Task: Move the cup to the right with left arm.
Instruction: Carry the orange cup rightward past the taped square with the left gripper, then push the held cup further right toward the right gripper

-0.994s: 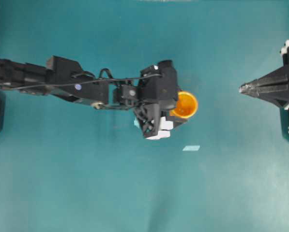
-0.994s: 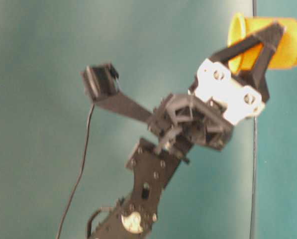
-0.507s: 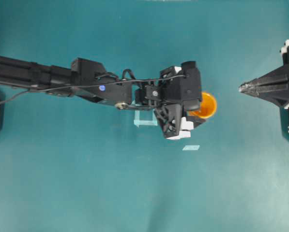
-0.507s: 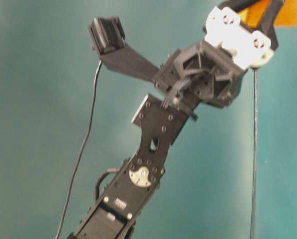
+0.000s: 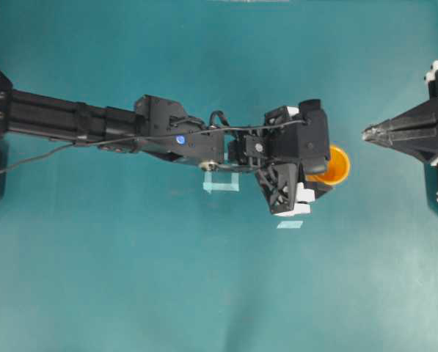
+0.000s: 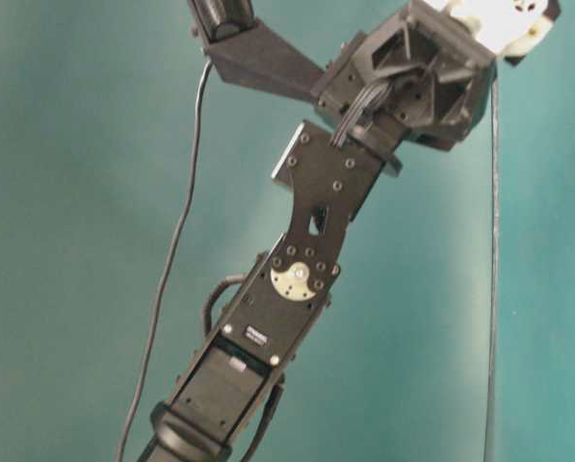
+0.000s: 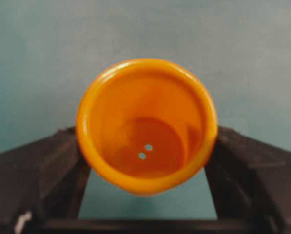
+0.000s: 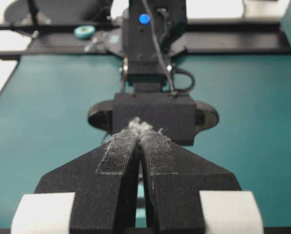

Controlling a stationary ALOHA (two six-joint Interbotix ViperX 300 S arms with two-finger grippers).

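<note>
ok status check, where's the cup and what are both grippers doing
Left gripper shut on the cup, fingers on both sides. Right gripper shut, parked at the right edge. Open table between cup and right gripper, nothing in the way.

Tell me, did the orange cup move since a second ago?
Yes. In the overhead view the cup, between the left end effector's fingers, has moved right, past the small tape strip and closer to the parked right end effector.

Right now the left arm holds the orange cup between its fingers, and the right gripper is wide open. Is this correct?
Not fully. The right gripper is shut: the right wrist view shows its fingers pressed together, and the overhead view shows them meeting in a point. The rest stands: the left wrist view shows the orange cup between the left arm's fingers.
</note>
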